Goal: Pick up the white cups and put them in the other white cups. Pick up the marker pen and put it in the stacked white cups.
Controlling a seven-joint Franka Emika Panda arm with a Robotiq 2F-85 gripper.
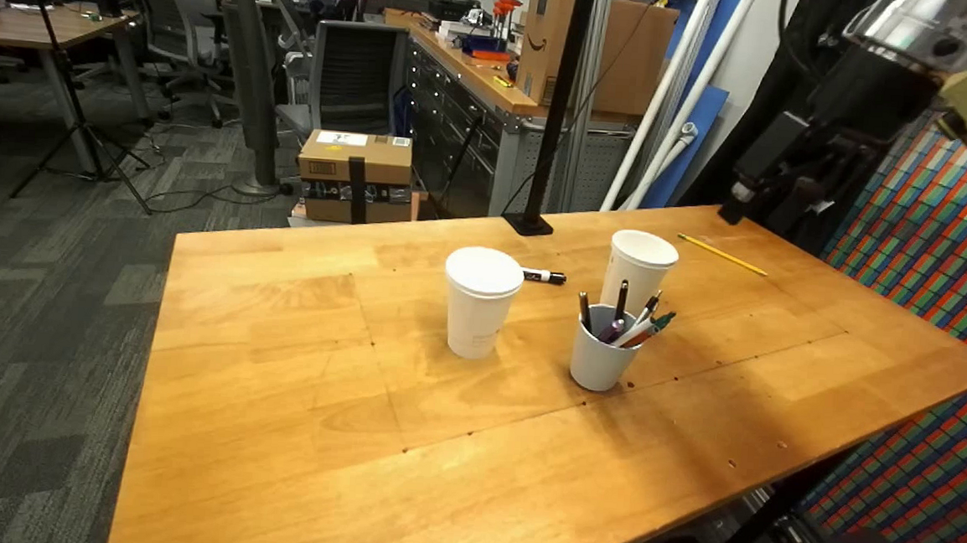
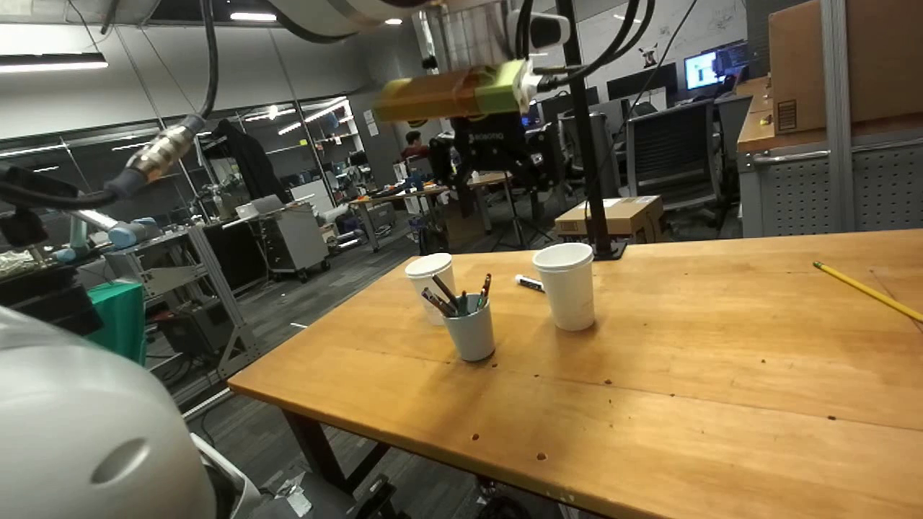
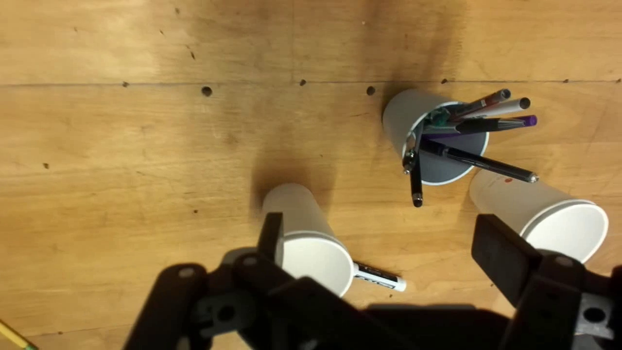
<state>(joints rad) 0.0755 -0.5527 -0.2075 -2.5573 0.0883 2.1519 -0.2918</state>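
Blocky black fingers (image 3: 503, 256) are spread wide, empty. Tapered white paper cups (image 1: 473, 325), likely light and crushable, are best gripped softly mid-height.

Pincer (image 3: 381, 238) aloft, fingers (image 3: 505, 257) wide apart.

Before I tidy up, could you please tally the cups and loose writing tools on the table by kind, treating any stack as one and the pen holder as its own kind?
White cups: 2
Pen holder: 1
Marker: 1
Pencil: 1
Total: 5
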